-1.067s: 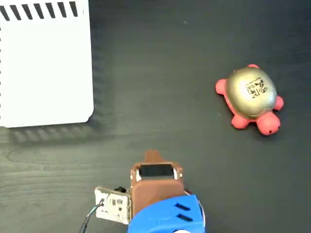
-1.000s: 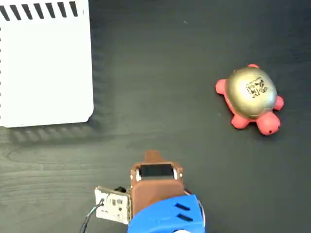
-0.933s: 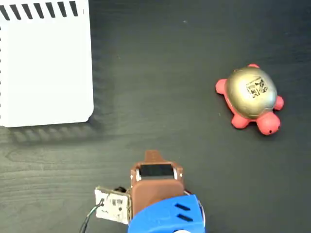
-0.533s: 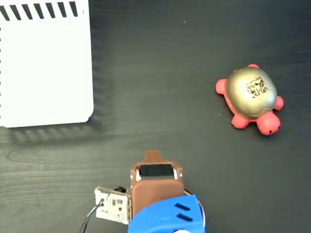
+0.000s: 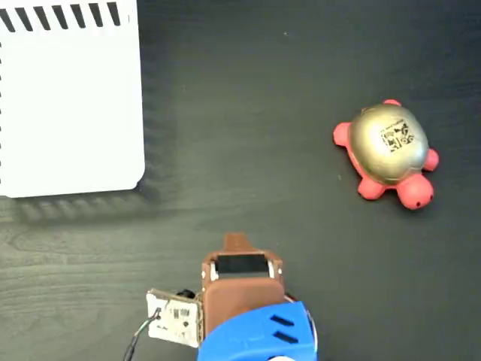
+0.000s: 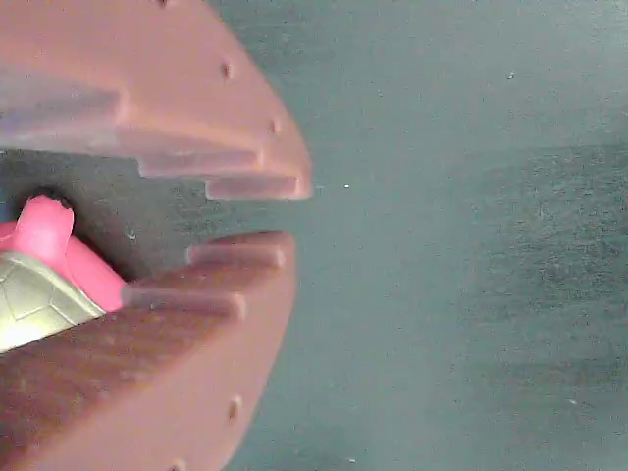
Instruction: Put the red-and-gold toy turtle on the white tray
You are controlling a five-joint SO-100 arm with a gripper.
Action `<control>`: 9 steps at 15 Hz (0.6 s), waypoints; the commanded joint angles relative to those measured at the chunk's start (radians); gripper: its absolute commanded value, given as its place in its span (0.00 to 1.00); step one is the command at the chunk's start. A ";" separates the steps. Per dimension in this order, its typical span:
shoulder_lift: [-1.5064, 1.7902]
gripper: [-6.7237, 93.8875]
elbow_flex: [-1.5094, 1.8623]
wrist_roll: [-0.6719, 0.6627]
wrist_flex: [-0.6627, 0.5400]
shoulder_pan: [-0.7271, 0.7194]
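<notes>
the dark wood-grain table (image 5: 248, 113) fills the fixed view and lies behind everything in the wrist view. next in size is the white tray (image 5: 71, 101), flat in the upper left corner of the fixed view, its row of black slanted stripes along the top edge; it sits up and to the left of the gripper, well apart from it, with nothing on it.

the arm comes in at the bottom edge of the fixed view, a blue housing (image 5: 255, 338) with a brown block above it and a small bare circuit board (image 5: 174, 316) at its left side. the gripper (image 6: 289, 208) shows best in the wrist view: 2 brown stepped fingers (image 6: 226, 118) fill the left half of that picture, their tips close together with only a narrow gap of table showing between them (they hold nothing).

the red-and-gold toy turtle (image 5: 387, 150) rests on the table up and to the right of the gripper in the fixed view, well apart from it and far across from the tray, gold shell up with the black mark on top, head toward the lower right. in the wrist view a bit of its red body and gold shell (image 6: 44, 280) peeks out at the left edge behind the lower finger.
</notes>
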 commanded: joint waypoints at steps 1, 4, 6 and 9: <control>-0.002 0.07 -0.011 0.005 0.003 0.002; -0.069 0.07 -0.075 0.087 -0.014 -0.034; -0.308 0.07 -0.276 0.144 -0.043 -0.023; -0.736 0.07 -0.670 0.304 0.094 0.029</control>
